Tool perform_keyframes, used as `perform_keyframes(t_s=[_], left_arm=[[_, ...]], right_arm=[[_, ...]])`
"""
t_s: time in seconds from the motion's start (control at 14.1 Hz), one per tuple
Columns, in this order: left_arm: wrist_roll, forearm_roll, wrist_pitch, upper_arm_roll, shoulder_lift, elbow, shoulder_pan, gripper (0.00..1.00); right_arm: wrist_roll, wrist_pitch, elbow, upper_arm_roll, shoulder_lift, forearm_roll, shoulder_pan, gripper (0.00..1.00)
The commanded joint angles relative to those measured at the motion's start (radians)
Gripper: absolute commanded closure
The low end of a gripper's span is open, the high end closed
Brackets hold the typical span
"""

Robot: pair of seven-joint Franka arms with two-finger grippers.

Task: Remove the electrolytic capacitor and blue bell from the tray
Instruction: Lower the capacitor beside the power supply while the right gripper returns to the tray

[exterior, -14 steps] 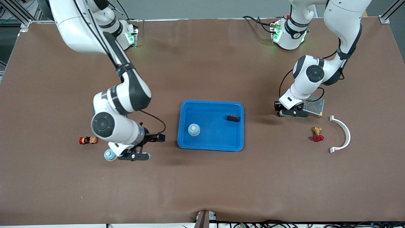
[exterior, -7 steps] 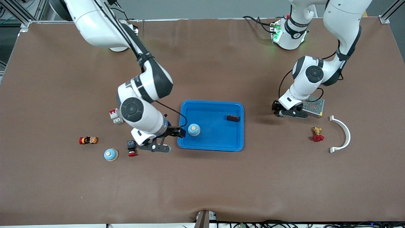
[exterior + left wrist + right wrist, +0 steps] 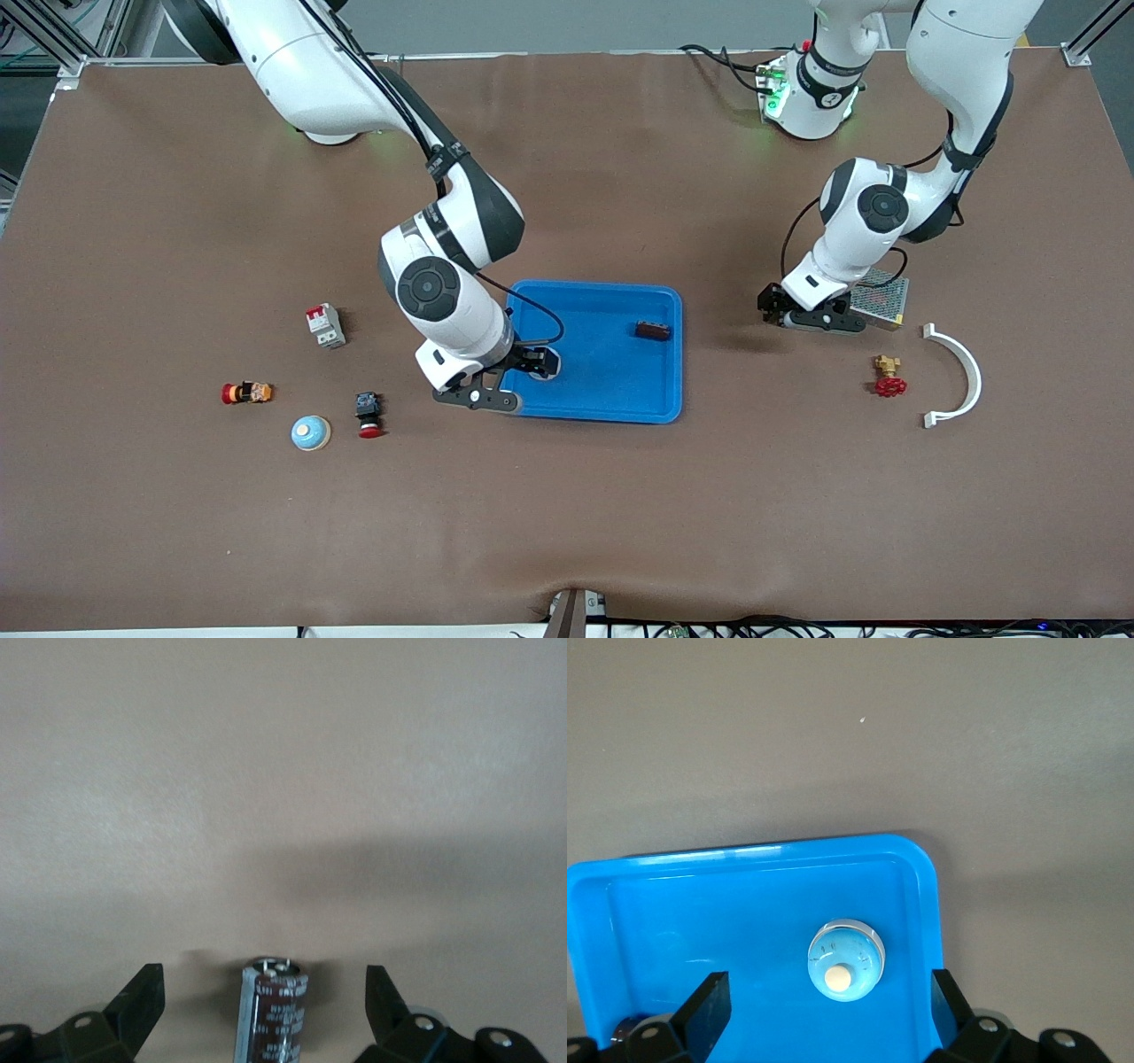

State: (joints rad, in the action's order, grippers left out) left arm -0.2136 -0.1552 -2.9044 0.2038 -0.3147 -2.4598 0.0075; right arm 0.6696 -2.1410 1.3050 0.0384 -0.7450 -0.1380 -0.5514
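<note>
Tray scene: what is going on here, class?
The right gripper hangs open over the tray, its fingers on either side of the blue bell inside. The left gripper is open around a capacitor on the table, off the tray toward the left arm's end.

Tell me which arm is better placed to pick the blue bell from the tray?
Right. The right gripper hangs open over the tray, fingers either side of the blue bell. The left gripper is open over the table beside the tray, toward the left arm's end, around a capacitor.
</note>
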Motion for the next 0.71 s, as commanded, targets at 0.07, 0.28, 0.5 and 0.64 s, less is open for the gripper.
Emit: perform_keyframes(t_s=[0.07,0.28,0.5,0.64], left_arm=[[-0.123,0.003,0.105,0.009,0.045,0.041,0.006,0.0],[-0.346,0.002,0.236,0.048,0.066,0.119,-0.001,0.0],[-0.652,0.006,0.352,0.104,0.066,0.215,-0.001,0.0],[-0.835,0.006,0.355,0.131,0.065,0.237,-0.001,0.0]], right_arm=[[0.022,-0.027,-0.001,-0.014,-0.033,0.026,-0.033,0.0],[0.022,-0.042,0.0,-0.014,-0.054,0.057,-0.035,0.0],[0.022,-0.068,0.0,-0.012,-0.076,0.061,-0.045,0.0],[0.024,-0.073,0.0,-0.012,-0.086,0.06,-0.047,0.0]])
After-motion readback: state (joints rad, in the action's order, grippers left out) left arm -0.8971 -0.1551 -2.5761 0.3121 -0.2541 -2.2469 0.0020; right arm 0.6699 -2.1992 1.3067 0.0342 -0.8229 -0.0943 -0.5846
